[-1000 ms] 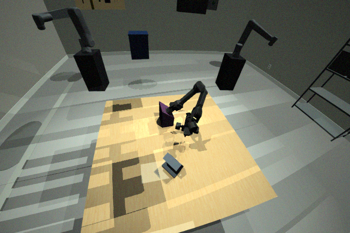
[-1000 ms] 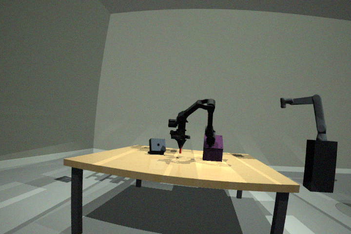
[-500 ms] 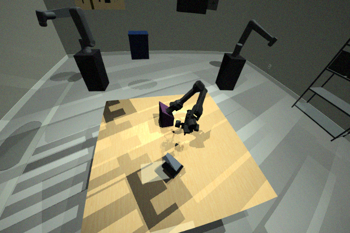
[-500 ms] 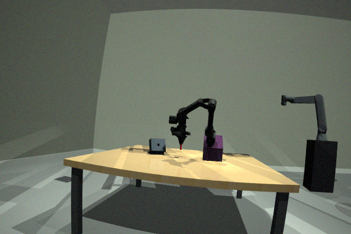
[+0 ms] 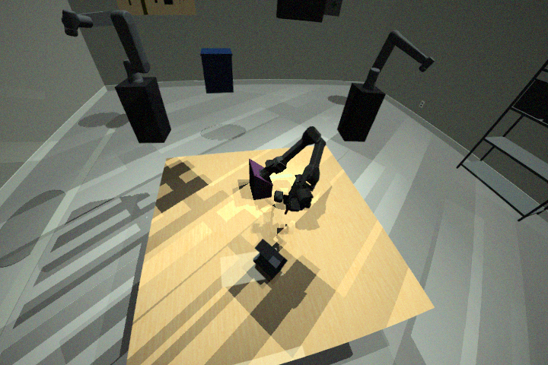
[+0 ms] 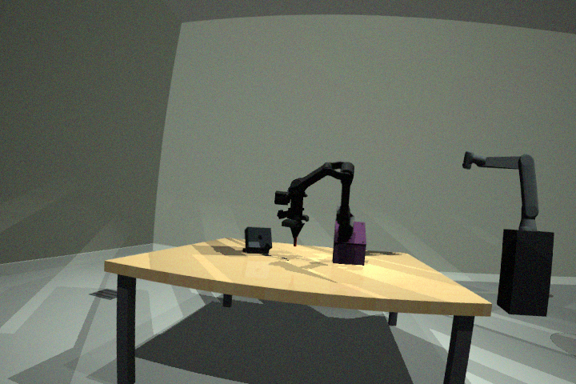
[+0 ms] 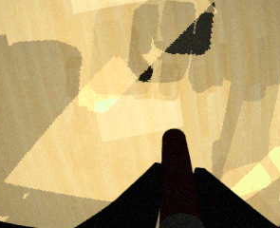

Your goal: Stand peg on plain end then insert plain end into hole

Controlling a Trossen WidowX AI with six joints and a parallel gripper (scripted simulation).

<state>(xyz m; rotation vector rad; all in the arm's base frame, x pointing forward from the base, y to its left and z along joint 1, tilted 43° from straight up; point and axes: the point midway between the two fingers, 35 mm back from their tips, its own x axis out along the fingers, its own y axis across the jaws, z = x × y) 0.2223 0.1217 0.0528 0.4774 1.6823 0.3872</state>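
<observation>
In the top view, you have the end effector (image 5: pixel 286 211) (image 6: pixel 296 235) (image 7: pixel 177 174) over the surface (image 5: pixel 197 279) (image 6: pixel 252 278) (image 7: pixel 40 157), between the purple block (image 5: pixel 259 185) (image 6: pixel 349 254) by the upper edge and the sloped panel (image 5: pixel 269 259) (image 6: pixel 252 236), which lies farther towards the lower edge; the peg cannot be made out here. In the exterior view, your red peg (image 6: pixel 295 242) (image 7: pixel 177 152) points down from the fingertips, close to upright, and seems raised off the surface, its lower tip showing near the far edge; the panel, with its dark hole (image 6: pixel 259 237), is well apart to the peg's left in that view. In the wrist view, the fingers are clamped on the peg, its rounded far end reaching out beyond them and a greyish part at the near end, probably the band. So the plain end likely leads, and I'd judge you are in a carry, most likely towards the hole, though the pictures cannot confirm that the free stand is done. If it is, bring the peg before the panel, tilt it onto the hole's axis, then push straight; a skewed entry could catch the rim or twist the peg in your grip.
</observation>
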